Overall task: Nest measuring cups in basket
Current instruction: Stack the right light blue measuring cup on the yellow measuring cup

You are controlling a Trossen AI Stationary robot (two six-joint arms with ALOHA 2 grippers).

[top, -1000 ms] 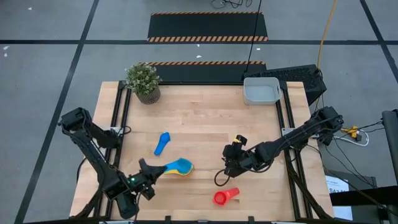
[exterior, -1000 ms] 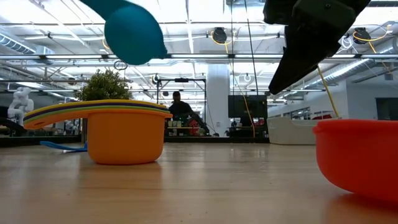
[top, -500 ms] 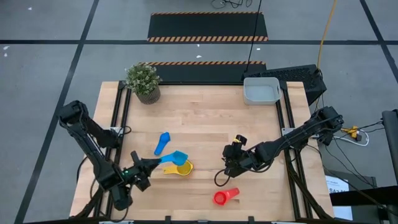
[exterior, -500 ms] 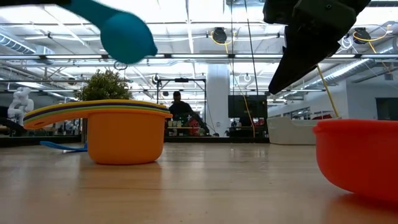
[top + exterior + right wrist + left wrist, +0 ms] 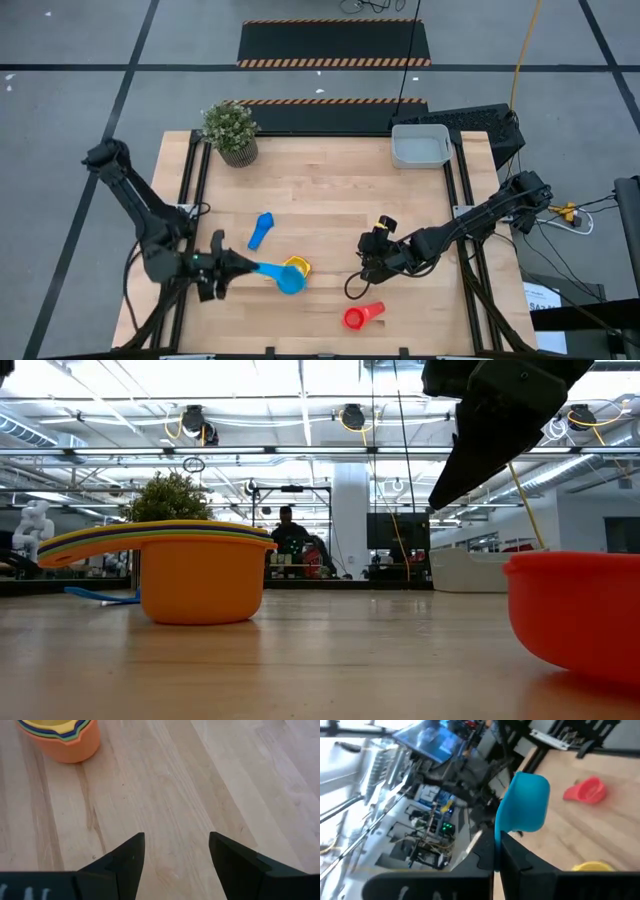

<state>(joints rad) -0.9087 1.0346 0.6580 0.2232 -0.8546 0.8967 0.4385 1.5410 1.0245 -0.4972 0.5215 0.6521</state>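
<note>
My left gripper (image 5: 232,267) is shut on a light blue measuring cup (image 5: 287,279) and holds it in the air at the table's near left, beside a nested stack of cups (image 5: 297,265) with orange outermost (image 5: 200,575) and yellow innermost. A dark blue cup (image 5: 260,230) lies farther back. A red cup (image 5: 360,317) lies near the front edge. My right gripper (image 5: 175,855) hangs open over bare wood right of the stack. The light-grey basket (image 5: 420,146) stands at the far right. My left gripper pinches the light blue cup's handle (image 5: 498,836) between its two fingers. The fingers come about level from the table's left and lie along the handle. The bowl (image 5: 525,802) sticks out beyond the fingertips, lifted clear of the table and of the stack.
A potted plant (image 5: 230,130) stands at the far left corner. Bare wood lies between the stack and the basket. In the low view a person shows in the room far behind the table.
My left gripper has risen, tipping up to about level and rolling, still shut on the light blue cup. The cup has gone up out of the low view and has turned with the wrist.
</note>
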